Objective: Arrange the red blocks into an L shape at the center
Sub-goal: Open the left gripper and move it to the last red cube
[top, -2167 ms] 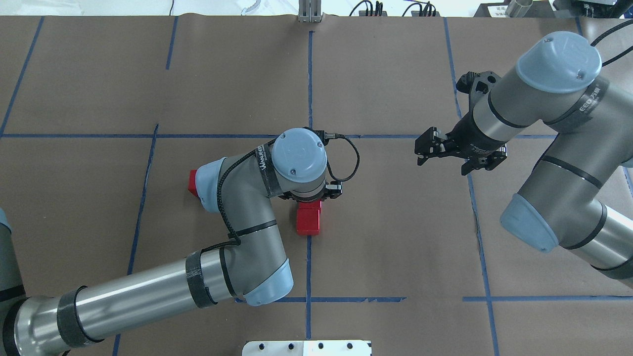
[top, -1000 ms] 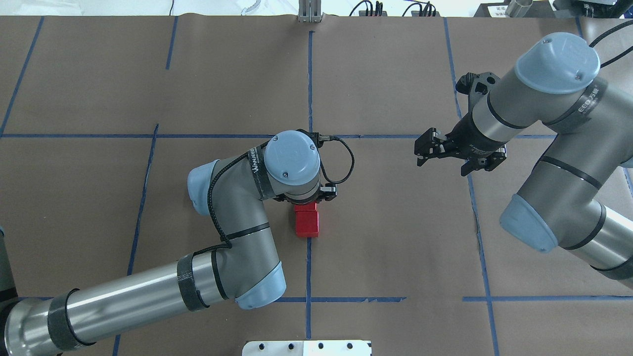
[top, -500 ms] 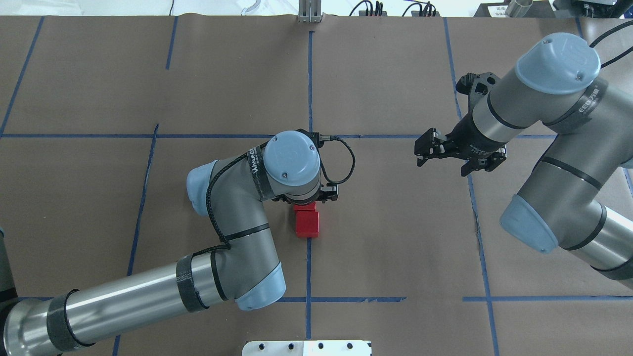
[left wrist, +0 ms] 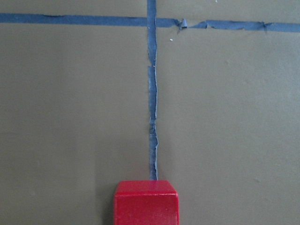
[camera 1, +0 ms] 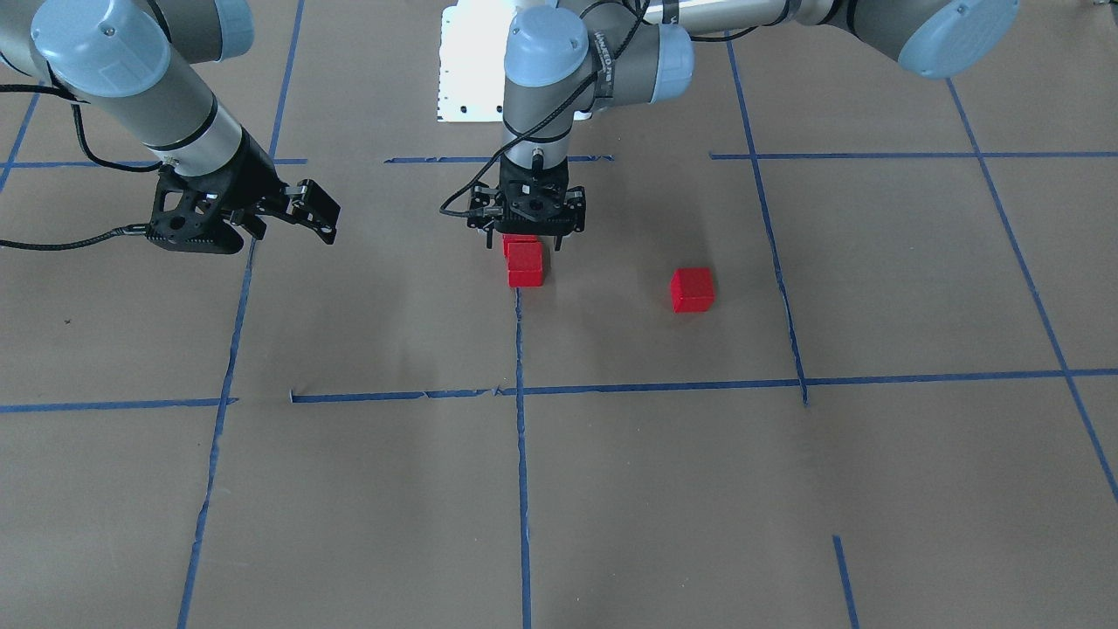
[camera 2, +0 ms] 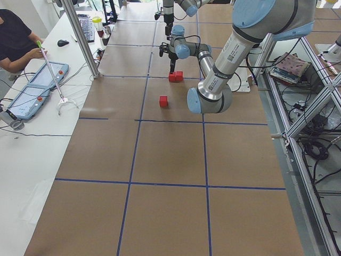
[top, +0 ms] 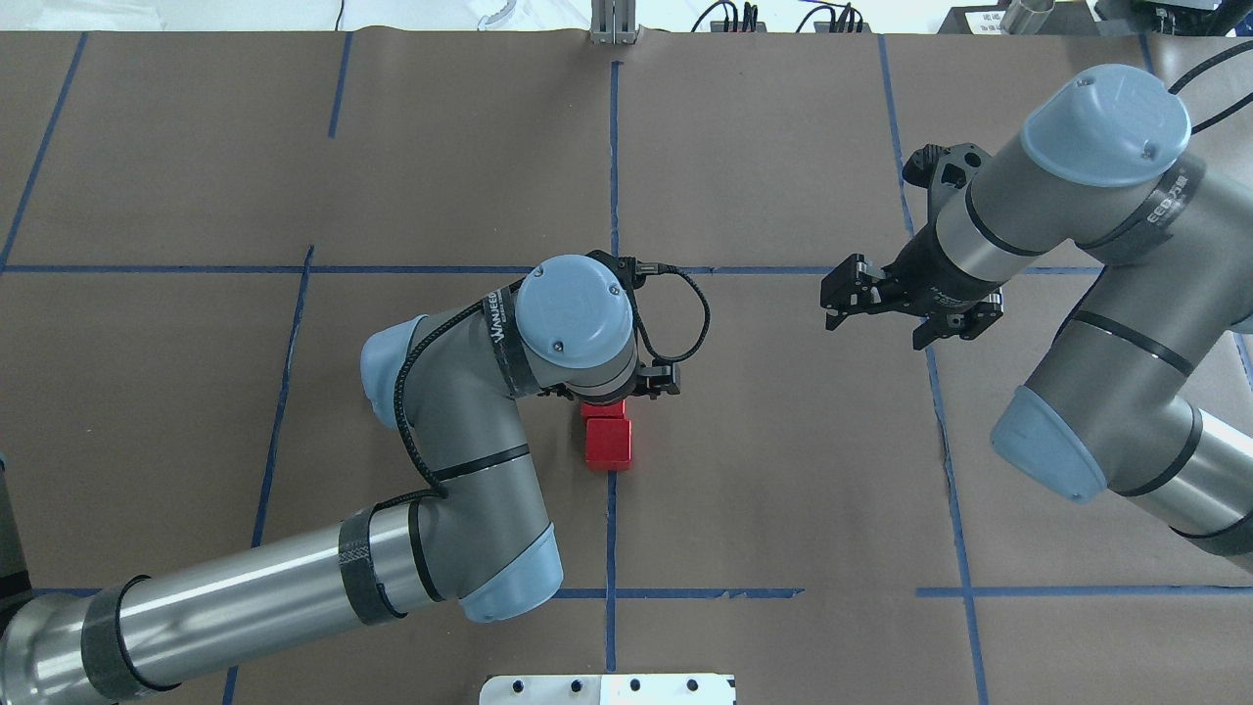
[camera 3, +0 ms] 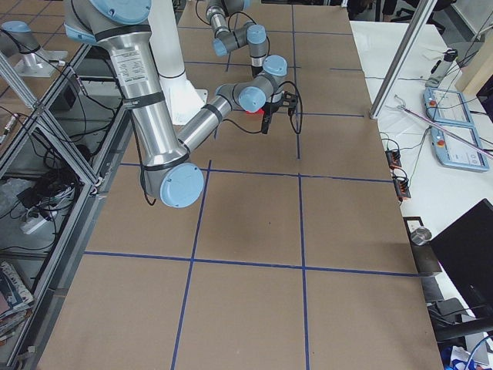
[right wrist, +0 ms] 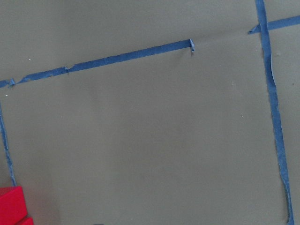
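Note:
Two red blocks (camera 1: pixel 525 264) (top: pixel 608 443) sit touching in a short row on the vertical blue tape line of the center (top: pixel 611 509). My left gripper (camera 1: pixel 524 243) hangs just above this pair, open, its fingers spread wider than a block and holding nothing. The left wrist view shows one block (left wrist: pixel 146 202) at its bottom edge. A third red block (camera 1: pixel 693 290) (camera 2: pixel 163 101) lies alone on the paper to the robot's left, hidden under my left elbow in the overhead view. My right gripper (top: pixel 830 304) (camera 1: pixel 332 220) hovers open and empty far to the right.
A white plate (top: pixel 607 688) lies at the robot's table edge. Blue tape lines (camera 1: pixel 664 385) divide the brown paper into squares. A seated person (camera 2: pixel 16 37) with tablets is at a side table beyond the far edge.
My left arm's elbow swung left and now covers the lone block in the overhead view. The block pair shifted slightly left early on, then stayed still. The right arm has not moved.

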`<state>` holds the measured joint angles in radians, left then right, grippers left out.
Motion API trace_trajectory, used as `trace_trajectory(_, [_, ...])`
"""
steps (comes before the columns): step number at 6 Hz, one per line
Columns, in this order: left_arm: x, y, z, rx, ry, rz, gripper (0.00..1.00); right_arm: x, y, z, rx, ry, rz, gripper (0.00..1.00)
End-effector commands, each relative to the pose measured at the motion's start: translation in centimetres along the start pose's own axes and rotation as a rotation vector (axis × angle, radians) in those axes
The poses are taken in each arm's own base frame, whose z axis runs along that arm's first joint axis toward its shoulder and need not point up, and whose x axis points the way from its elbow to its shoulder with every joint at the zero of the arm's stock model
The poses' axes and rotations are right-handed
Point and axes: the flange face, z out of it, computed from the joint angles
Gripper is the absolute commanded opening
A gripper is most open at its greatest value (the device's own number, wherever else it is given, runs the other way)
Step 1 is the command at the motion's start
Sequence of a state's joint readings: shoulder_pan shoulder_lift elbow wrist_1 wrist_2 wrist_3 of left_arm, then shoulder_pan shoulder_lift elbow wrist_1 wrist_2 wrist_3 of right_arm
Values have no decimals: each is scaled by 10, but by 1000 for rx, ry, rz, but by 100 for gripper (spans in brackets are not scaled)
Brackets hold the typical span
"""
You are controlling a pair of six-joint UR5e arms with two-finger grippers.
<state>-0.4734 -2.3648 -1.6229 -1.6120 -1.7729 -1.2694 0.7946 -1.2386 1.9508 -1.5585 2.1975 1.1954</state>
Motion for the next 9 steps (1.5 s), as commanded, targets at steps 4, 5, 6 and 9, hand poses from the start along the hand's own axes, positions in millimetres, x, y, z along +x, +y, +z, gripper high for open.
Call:
trace_trajectory(4, [-192, -80, -17, -100, -57, -44, 96, -1, 2, -2, -2, -6, -2, 100])
trace_trajectory(5, [-201, -84, -7, -98, -83, -51, 96, -1, 2, -1, -2, -5, -3, 100])
trace_trajectory(6, [-211, -82, 9, -112, -102, -49, 96, -3, 2, -2, -1, -7, -5, 100])
trace_trajectory(9, [-223, -73, 40, -134, -98, -5, 97, -5, 2, -2, -2, -10, -8, 100])
